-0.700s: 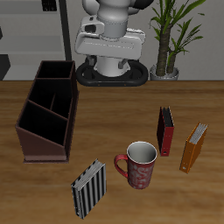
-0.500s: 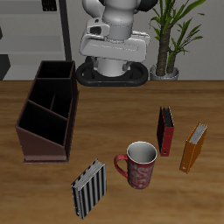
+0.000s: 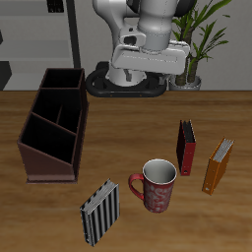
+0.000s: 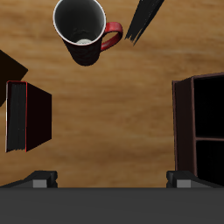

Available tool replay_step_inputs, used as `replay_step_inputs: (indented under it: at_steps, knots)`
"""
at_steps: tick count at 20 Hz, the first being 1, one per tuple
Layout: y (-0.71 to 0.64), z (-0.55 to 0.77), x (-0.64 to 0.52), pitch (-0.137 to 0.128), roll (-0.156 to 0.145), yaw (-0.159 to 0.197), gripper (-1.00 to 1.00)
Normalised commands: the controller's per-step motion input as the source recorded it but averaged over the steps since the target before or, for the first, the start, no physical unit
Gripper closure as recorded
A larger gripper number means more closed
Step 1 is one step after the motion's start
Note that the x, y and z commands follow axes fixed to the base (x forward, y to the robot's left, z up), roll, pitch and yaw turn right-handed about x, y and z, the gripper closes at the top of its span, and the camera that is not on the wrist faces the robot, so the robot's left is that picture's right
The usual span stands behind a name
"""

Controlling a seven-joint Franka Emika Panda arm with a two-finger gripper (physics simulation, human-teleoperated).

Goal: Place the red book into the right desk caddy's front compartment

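1. High above the back of the wooden table (image 3: 118, 128), the gripper (image 3: 148, 57) is seen on the white arm, well clear of every object below it.
2. In the wrist view, the two fingertips (image 4: 42, 178) are shown wide apart at the edge of the picture, with only bare table between them; nothing is held.
3. The red book (image 3: 185, 147) is stood upright on the table, well below the jaws and nearer the table's front edge than they are. Its dark-red cover and black edge are seen in the wrist view (image 4: 28, 116), outside the gap between the jaws.
4. The right desk caddy (image 3: 54, 123) is placed on the table on the other side of the jaws from the red book, well apart from it. Its dark inner compartments and dividers are visible, and part of it is seen in the wrist view (image 4: 199, 127).
5. A red patterned mug (image 3: 157, 185) is stood ahead of the jaws, toward the table's front edge, between the caddy and the red book.
6. An orange book (image 3: 219, 164) is stood just beside the red book, on its side away from the mug.
7. A black-and-white striped book (image 3: 99, 212) is stood nearest the front edge, beside the mug.
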Motion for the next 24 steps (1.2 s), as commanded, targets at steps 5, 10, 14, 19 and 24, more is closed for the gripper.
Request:
replay_step_inputs:
  at_steps: [5, 10, 14, 19, 24]
  knots:
    - [0.49, -0.10, 0.15, 0.015, 0.030, 0.000, -1.00]
    - [0.34, -0.15, 0.13, 0.018, 0.030, -0.005, -1.00]
    - [0.39, -0.13, 0.20, 0.020, 0.041, 0.028, -1.00]
    - [0.23, -0.04, 0.12, -0.005, 0.019, 0.035, -1.00]
    - [0.21, -0.04, 0.15, 0.016, 0.042, 0.013, -1.00]
